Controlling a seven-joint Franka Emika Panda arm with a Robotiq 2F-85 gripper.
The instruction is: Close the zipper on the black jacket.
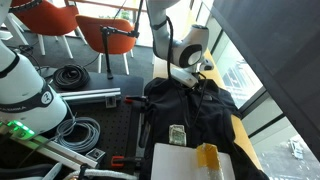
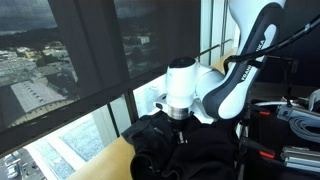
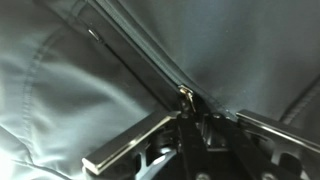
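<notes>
The black jacket (image 1: 200,115) lies spread on the table by the window and also shows from the far side (image 2: 185,155). In the wrist view its fabric (image 3: 70,80) fills the frame. The zipper (image 3: 135,55) runs as a thin dark line from the upper left down to a small metal pull (image 3: 185,97). My gripper (image 3: 190,115) is shut on that pull, with its fingers pressed together just below it. In both exterior views the gripper (image 1: 192,82) (image 2: 180,130) points down onto the jacket's end near the window.
A white sheet (image 1: 180,162) with an orange object (image 1: 207,155) lies at the near table end. A small greenish item (image 1: 177,134) rests on the jacket. Coiled black cables (image 1: 70,75), orange chairs (image 1: 105,35) and a white robot base (image 1: 25,85) stand alongside. Window glass (image 2: 70,60) borders the table.
</notes>
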